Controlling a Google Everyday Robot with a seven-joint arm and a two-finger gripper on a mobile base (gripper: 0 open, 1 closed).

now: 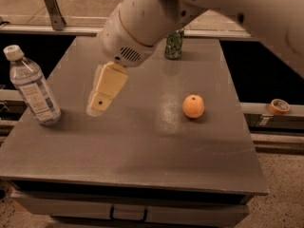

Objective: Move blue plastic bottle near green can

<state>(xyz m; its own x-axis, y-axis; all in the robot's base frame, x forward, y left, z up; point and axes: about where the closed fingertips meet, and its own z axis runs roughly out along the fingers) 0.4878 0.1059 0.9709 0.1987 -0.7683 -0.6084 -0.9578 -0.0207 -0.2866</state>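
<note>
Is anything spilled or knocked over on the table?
Nothing stands out. The blue plastic bottle stands capped at the table's left edge, the green can stands at the back, partly behind the arm, and the orange sits to the right. The hand hangs above the table beside the bottle, touching nothing.

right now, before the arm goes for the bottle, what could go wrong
1. The blue plastic bottle is tall, narrow and upright close to the left edge of the table. A sideways nudge from the gripper, hanging just right of it, could tip it or push it off.
2. The green can sits at the far edge, partly hidden behind the arm, so placing the bottle beside it could knock it.
</note>
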